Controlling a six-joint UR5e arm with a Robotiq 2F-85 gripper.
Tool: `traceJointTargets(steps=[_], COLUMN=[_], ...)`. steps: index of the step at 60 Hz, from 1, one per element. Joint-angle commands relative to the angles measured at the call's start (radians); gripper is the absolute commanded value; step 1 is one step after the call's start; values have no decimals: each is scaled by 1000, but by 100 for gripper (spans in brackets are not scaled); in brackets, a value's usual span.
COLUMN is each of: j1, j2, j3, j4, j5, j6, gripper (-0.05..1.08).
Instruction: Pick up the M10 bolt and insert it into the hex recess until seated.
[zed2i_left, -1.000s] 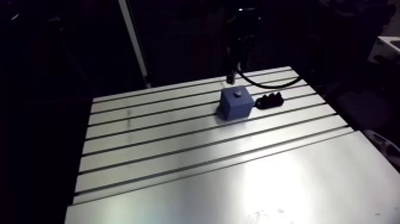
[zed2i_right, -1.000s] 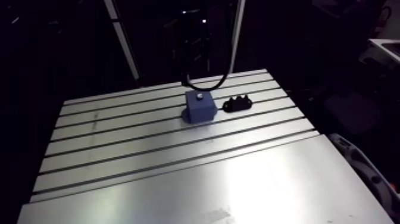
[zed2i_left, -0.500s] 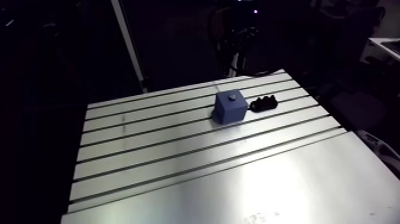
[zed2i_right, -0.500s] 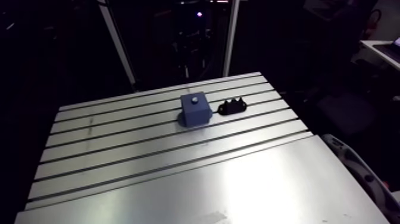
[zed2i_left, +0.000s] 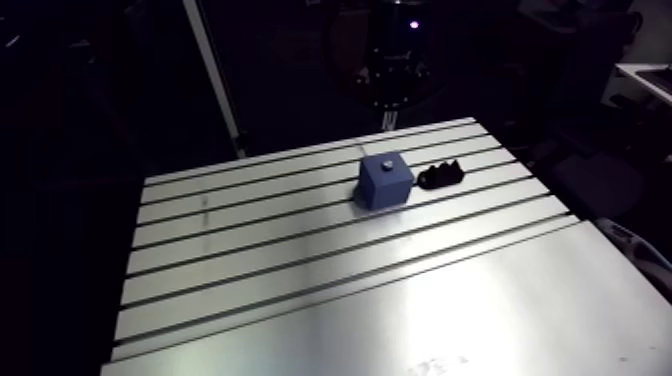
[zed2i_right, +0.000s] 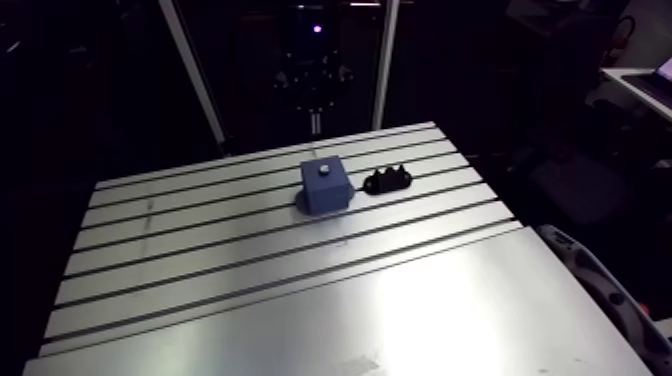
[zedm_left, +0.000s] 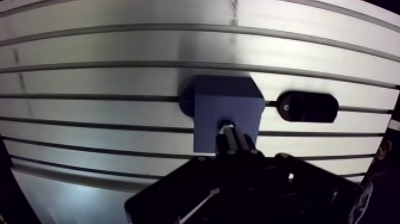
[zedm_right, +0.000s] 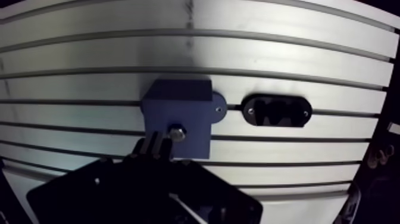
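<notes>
The bolt (zedm_right: 177, 132) sits in the top of the blue block (zedm_left: 226, 110), on the far part of the table (zed2i_left: 300, 290). Only its small shiny head shows. A black holder (zedm_left: 308, 106) lies just beside the block. The jaws hang high above the block, look closed, and hold nothing. I think the job is nearly done. To finish well, lift straight up, stay off the block, and check the head sits flat.

Brushed, shiny aluminium table (zed2i_left: 450, 320), matt blue plastic-looking block (zed2i_left: 383, 185), dull metal bolt head (zedm_right: 177, 133), matt black holder (zedm_right: 276, 111)
</notes>
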Motion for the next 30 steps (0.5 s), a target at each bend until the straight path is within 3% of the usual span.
traceJointTargets(steps=[1,8,11,19,30], j1=[-4,-5,-5,2,4], j2=[1,0,-2,-5,-7], j3=[-2,-8,-11,-1,7], j4=[-10,-8,-1,13,18], j5=[-4,-4,-14,-63,-67], j6=[21,9,4,-18,-33], gripper=[108,108,108,108,108])
